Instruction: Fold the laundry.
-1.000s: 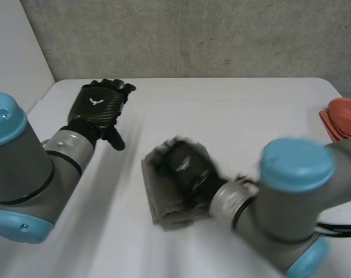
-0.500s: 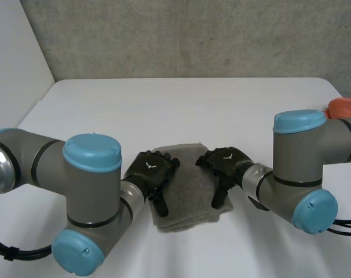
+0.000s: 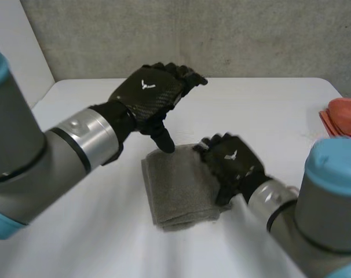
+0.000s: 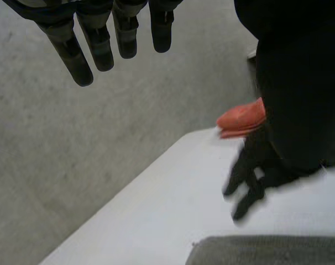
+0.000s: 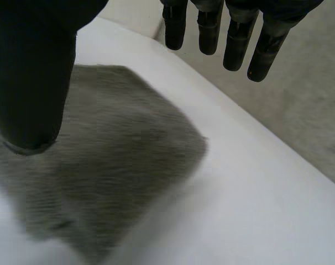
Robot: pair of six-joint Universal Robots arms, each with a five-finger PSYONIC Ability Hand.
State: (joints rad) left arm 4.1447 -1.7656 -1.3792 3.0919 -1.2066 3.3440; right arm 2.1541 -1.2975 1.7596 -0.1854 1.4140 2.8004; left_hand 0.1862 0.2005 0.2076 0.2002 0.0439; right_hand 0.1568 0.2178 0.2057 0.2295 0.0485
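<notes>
left hand (image 3: 147, 95) raised, fingers loose, right hand (image 3: 232, 165) (fingers straight) over grey towel (image 3: 175, 188)

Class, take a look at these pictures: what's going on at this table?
A two-armed robot is doing laundry at a white table. A grey towel lies folded in front of it. The left hand hovers open above the towel's far edge, holding nothing. The right hand, also open, is at the towel's right side; whether it touches is unclear. An orange cloth sits at the table's right edge.
</notes>
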